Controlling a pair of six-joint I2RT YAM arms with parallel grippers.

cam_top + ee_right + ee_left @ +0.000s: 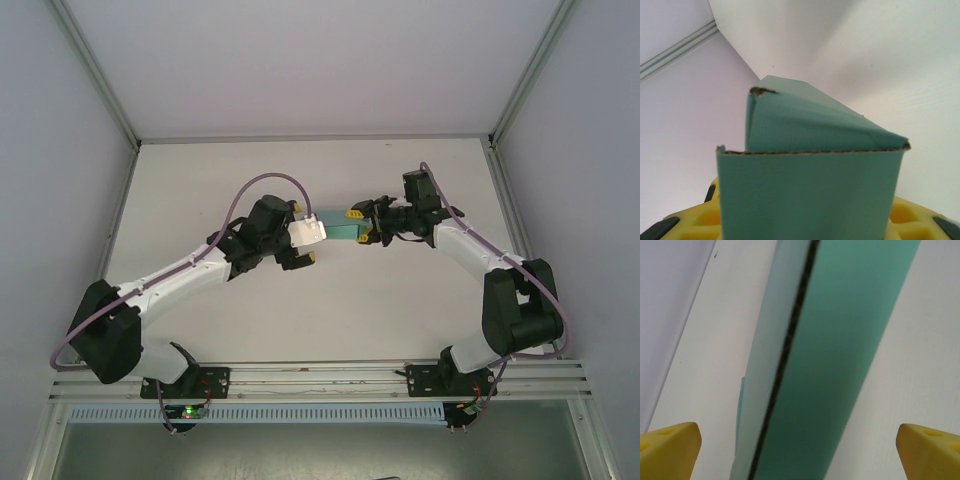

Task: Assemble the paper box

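Teal-green paper box [810, 195], right wrist view: it sits hard against the lens. Its near panel stands upright with a raw card edge along the top. Behind that edge a second panel folds back and narrows to a corner, so the card forms an open wedge. The yellow right fingers [915, 222] flank the lower panel on both sides, closed partway onto it, so the box is gripped here. The white counter [880, 60] lies beyond and meets a pale wall at upper left.

Left wrist view: the paper box [840, 365] runs as a long slanted teal slab up the middle. It has a paler face on its left and a dark seam between the two faces. The left fingers [670, 450] show as yellow tips in the two bottom corners, spread to full width and apart from the card on either side. They hold nothing. The counter [920, 340] shows on both sides.

Top external view: the paper box [337, 229] is at mid-counter [300, 320], between the two arms. The right fingers [352, 214] clamp its right end. The left fingers [298, 208] straddle its left end. The box hangs above the counter.
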